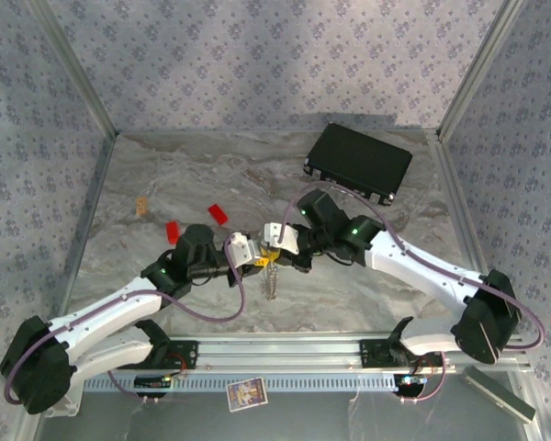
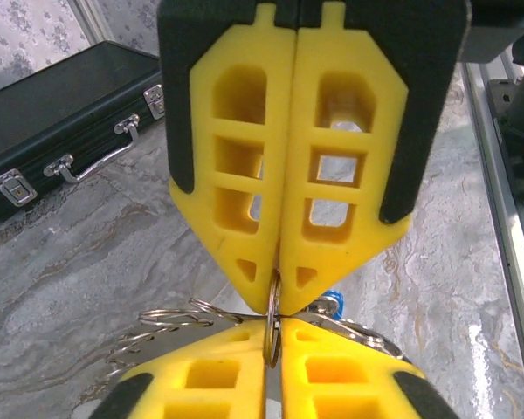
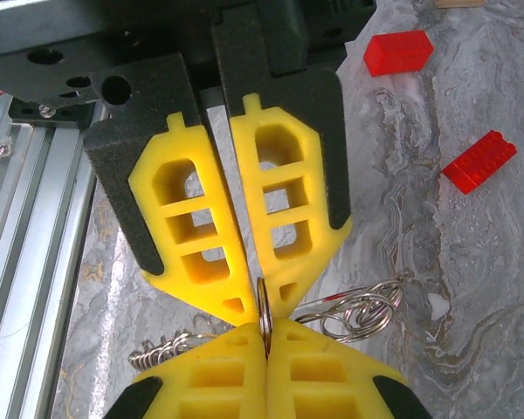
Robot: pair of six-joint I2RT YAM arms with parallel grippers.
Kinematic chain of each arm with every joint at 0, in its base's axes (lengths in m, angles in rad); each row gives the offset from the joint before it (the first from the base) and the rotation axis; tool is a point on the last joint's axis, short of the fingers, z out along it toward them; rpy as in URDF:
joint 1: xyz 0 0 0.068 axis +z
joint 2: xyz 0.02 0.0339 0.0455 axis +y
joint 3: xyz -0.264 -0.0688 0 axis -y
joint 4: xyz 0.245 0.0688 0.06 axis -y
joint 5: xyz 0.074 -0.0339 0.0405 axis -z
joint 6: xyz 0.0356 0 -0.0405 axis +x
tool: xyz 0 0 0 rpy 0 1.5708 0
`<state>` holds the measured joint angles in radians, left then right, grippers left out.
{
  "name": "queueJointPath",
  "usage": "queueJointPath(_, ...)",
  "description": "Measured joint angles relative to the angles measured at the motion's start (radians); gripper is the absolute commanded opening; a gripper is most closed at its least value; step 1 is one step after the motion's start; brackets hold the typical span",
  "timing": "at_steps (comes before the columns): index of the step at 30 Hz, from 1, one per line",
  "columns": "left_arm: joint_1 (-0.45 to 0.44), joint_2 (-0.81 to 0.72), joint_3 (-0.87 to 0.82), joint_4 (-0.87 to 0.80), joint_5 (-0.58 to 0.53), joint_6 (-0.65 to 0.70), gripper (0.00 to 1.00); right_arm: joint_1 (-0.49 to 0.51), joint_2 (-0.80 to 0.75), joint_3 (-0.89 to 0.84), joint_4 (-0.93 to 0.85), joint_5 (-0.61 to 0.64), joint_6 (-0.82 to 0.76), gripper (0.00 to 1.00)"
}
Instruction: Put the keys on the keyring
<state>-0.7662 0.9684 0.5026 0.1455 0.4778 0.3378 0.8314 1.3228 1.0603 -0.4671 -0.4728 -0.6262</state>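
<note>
The marbled table (image 1: 376,294) carries a black case (image 1: 358,163) at one o'clock from its middle, where the two arms meet tip to tip. The left claw (image 2: 273,342) and the right claw (image 3: 266,339) are both closed right down. Each pinches the rim of the same keyring (image 3: 264,297), which stands edge-on between the facing yellow fingertips. A chain (image 1: 272,280) hangs from that spot toward six o'clock, so the ring appears to be held above the table.

By its look, the keyring is thin, stiff, springy metal, light and slick. Each claw grips only a narrow edge, so the ring could twist or slip out. Holding it by the rim from opposite sides seems sound, provided a coil end stays free to prise apart. The chain is limp and will likely swing.

The top view gives the layout, with two red bricks (image 1: 195,222) at ten o'clock of the claws. The right wrist view brings out a knot of small wire loops (image 3: 358,314) at three o'clock of the pinch. The left wrist view adds a blue key (image 2: 332,301) peeping out at two o'clock; whether it is threaded on, I cannot tell.
</note>
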Motion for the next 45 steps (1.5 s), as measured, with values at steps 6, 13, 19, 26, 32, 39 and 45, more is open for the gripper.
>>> queueJointPath(6,0.0,0.0,0.0,-0.004,0.006,0.004,0.0,-0.019,-0.022,-0.038,0.05,-0.04,0.031,0.29)
queueJointPath(13,0.0,-0.016,-0.034,0.076,0.013,-0.009,0.0,-0.106,-0.091,-0.168,0.208,-0.166,0.121,0.28)
queueJointPath(19,0.0,-0.016,-0.072,0.137,0.026,-0.03,0.0,-0.108,-0.09,-0.21,0.293,-0.225,0.167,0.24)
queueJointPath(26,0.0,-0.017,-0.085,0.17,0.028,-0.044,0.0,-0.107,-0.073,-0.227,0.35,-0.267,0.199,0.15)
queueJointPath(32,0.0,-0.019,-0.087,0.173,0.028,-0.052,0.0,-0.109,-0.069,-0.23,0.364,-0.269,0.2,0.0)
queueJointPath(39,0.0,-0.019,-0.086,0.171,0.028,-0.06,0.21,-0.106,-0.069,-0.222,0.342,-0.261,0.193,0.0)
queueJointPath(45,0.0,-0.029,-0.059,0.116,0.027,-0.038,0.18,-0.081,-0.066,-0.149,0.195,-0.192,0.114,0.0)
